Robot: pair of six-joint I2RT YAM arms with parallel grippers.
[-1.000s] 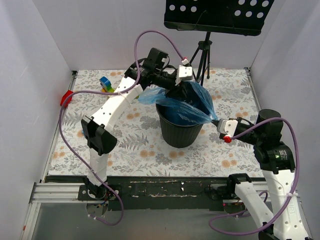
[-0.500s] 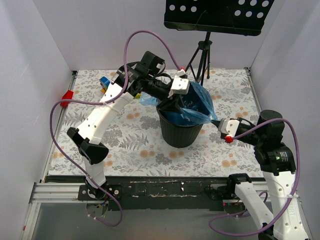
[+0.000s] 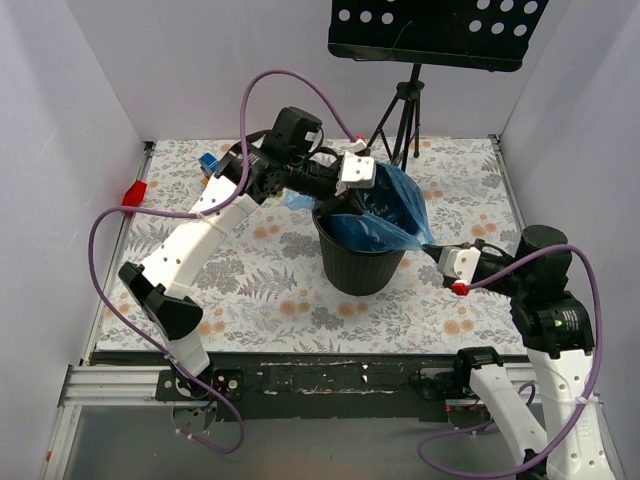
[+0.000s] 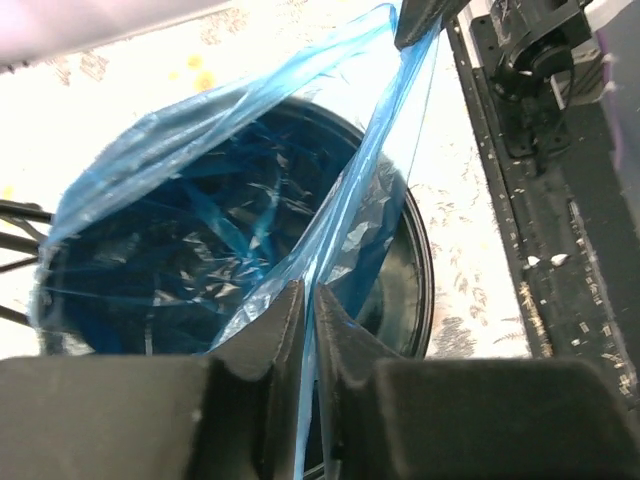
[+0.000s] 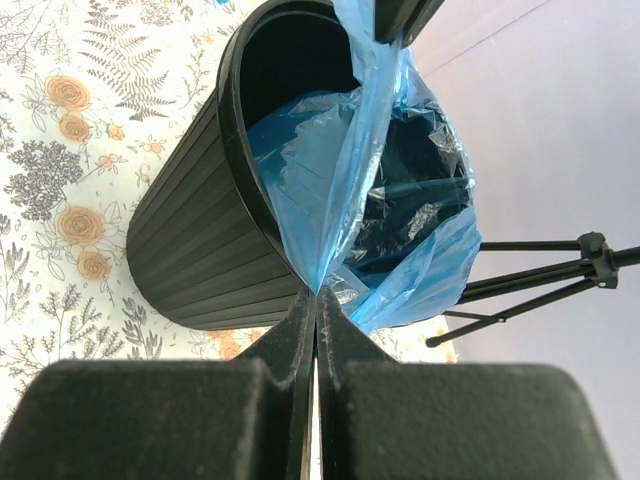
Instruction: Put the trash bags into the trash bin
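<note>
Two hands pinch the same trash bag (image 3: 398, 195) from opposite sides of the trash bin (image 3: 360, 268). The left hand (image 4: 308, 292) has its fingers drawn nearly together, with a strip of the translucent blue film running up between them. In the top view that left hand (image 3: 335, 207) reaches down at the bin's far-left rim, with its white wrist camera just above. From this pinch the trash bag (image 4: 210, 140) stretches taut across the bin's mouth toward the other hand, and its loose part sags, crinkled, inside the trash bin (image 4: 420, 285).

The right hand (image 5: 316, 298) has its fingers pressed together on a corner of the film. Seen from above, the right hand (image 3: 431, 247) sits just outside the bin's right side. From its grip the trash bag (image 5: 335, 150) fans up and over the rim, part of it lying inside and part billowing outside past the far wall.

The trash bin (image 5: 190, 235) stands upright, ribbed on its outer wall, near the middle of the floral-patterned bench (image 3: 270, 290). Multicoloured toy blocks (image 3: 208, 163) lie at the bench's far-left corner, partly hidden by the left arm. A black perforated music stand (image 3: 430, 30) on a tripod rises behind the bench's far edge.
</note>
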